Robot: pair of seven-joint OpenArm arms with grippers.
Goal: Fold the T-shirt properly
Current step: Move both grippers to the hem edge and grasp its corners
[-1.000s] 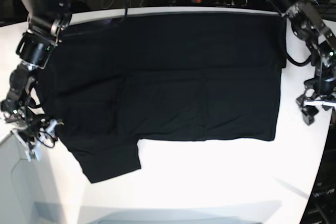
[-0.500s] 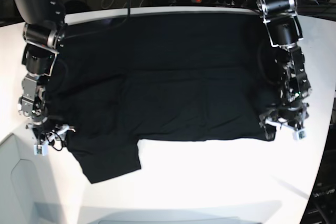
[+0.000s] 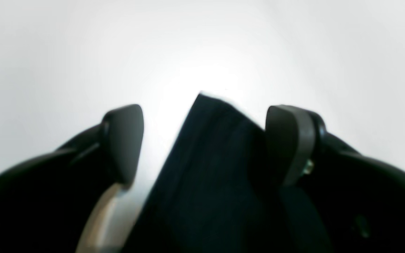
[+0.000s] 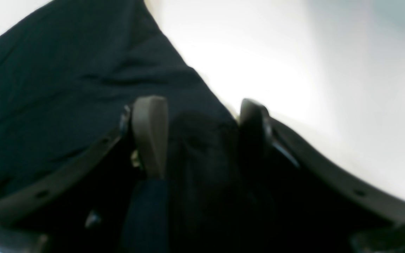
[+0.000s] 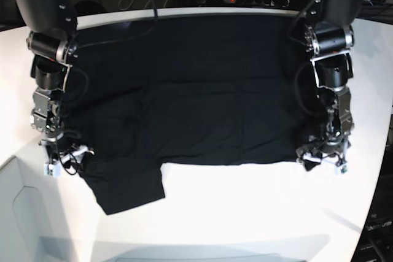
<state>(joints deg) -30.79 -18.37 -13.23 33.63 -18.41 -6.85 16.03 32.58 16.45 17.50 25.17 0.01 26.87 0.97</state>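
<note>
The T-shirt (image 5: 196,102) is plain black on the side that shows. It lies spread out flat on the white surface (image 5: 245,213), with faint fold lines marking a darker rectangular panel across its middle. One short sleeve hangs out toward the front edge of the surface, just beside the right gripper (image 5: 64,161), while the rest of the lower hem runs straight across to the left gripper (image 5: 322,159).

The left gripper stands wide open at the cloth's corner. In the left wrist view, a pointed corner of the black fabric (image 3: 216,158) rises between the two fingers (image 3: 125,140), close against one and apart from the other; nothing is clamped.

The right gripper (image 4: 199,133) is also parted, with a bunched fold of the dark cloth (image 4: 65,88) lying between its fingers (image 4: 149,130). Whether the pads press on the fabric cannot be told. From this gripper the shirt spreads away to one side, slightly wrinkled, and bare surface (image 4: 294,70) lies on the other.
</note>
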